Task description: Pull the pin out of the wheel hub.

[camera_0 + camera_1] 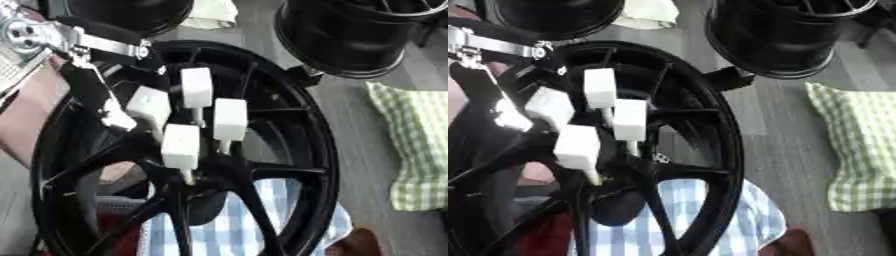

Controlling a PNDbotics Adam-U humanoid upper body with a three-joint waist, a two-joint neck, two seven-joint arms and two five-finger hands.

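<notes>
A black spoked wheel (pixel 306 150) stands tilted across the middle of both views. Several pins with white block heads stick out of its hub (pixel 206 172) on thin metal stems: one high (pixel 197 87), one to the right (pixel 230 119), one low (pixel 181 146). A fourth white head (pixel 149 104) sits tilted at the left, and the top of its stem shows below it. My left hand (pixel 112 116) comes in from the upper left on a black and silver arm. A black finger (pixel 92 87) with a pale tip lies against that tilted head. The rest of the hand is in view in front of the rim.
Two more black rims (pixel 350 35) (pixel 553 15) stand at the back. A green checked cloth (pixel 416 145) lies to the right on the grey floor. Blue checked fabric (pixel 219 230) shows through the spokes below. Something pinkish (pixel 26 115) is behind the wheel's left edge.
</notes>
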